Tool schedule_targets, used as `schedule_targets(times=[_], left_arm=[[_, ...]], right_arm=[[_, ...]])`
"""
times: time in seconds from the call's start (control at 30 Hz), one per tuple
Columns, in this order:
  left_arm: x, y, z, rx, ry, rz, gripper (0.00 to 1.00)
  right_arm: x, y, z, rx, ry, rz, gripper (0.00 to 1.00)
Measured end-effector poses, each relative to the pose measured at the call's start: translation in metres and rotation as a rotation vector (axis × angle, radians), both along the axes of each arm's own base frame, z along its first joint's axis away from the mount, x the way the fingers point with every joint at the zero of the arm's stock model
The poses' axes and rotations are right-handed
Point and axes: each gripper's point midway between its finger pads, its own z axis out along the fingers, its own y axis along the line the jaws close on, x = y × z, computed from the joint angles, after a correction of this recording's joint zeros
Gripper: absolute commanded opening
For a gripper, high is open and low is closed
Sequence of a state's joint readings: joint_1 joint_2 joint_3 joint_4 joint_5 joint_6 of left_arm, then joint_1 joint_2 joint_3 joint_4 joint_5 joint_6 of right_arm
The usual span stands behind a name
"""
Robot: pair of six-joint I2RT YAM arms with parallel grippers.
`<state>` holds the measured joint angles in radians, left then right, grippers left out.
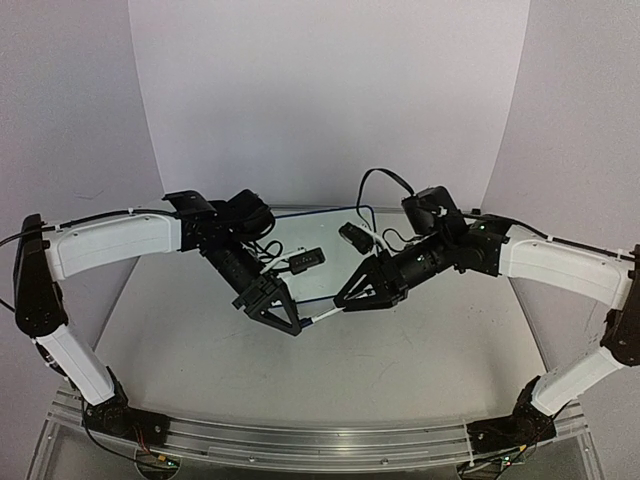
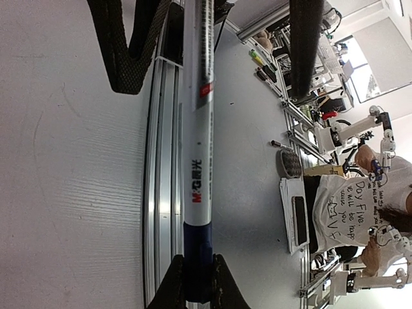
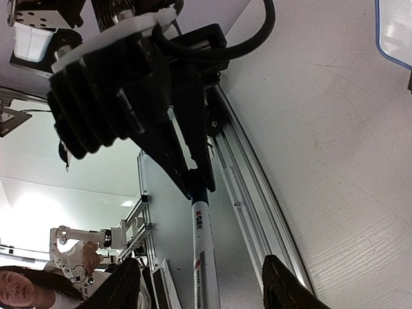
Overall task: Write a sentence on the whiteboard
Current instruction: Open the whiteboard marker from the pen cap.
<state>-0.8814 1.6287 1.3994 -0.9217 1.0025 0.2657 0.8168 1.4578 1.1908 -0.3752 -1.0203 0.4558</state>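
My left gripper (image 1: 290, 320) is shut on the dark-blue cap (image 2: 198, 254) of a white marker (image 2: 198, 148), held above the table's middle. The marker points at my right gripper (image 1: 345, 300), whose fingers (image 3: 283, 286) stand wide apart on either side of the marker's barrel (image 3: 205, 257) without touching it. The whiteboard (image 1: 312, 232) with its thin blue frame lies flat behind both grippers; one corner shows in the right wrist view (image 3: 394, 32). No sentence shows on the parts of the board that I can see; the arms hide much of it.
Two small black cameras (image 1: 308, 258) (image 1: 355, 237) sit on my wrists. An aluminium rail (image 1: 310, 440) runs along the table's near edge. White backdrop panels (image 1: 330, 90) stand behind. Black cables hang off both wrists.
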Motion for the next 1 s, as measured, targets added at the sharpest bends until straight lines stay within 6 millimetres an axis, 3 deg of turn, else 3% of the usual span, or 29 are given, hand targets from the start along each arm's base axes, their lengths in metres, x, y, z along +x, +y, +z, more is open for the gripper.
schedule_targets(times=[0.53, 1.0], left_arm=[[0.004, -0.005, -0.009, 0.022, 0.019, 0.0, 0.0], [0.0, -0.003, -0.008, 0.027, 0.043, -0.007, 0.0]], right_arm=[[-0.016, 0.016, -0.007, -0.009, 0.025, 0.069, 0.51], [-0.018, 0.02, -0.017, -0.03, 0.037, 0.08, 0.25]])
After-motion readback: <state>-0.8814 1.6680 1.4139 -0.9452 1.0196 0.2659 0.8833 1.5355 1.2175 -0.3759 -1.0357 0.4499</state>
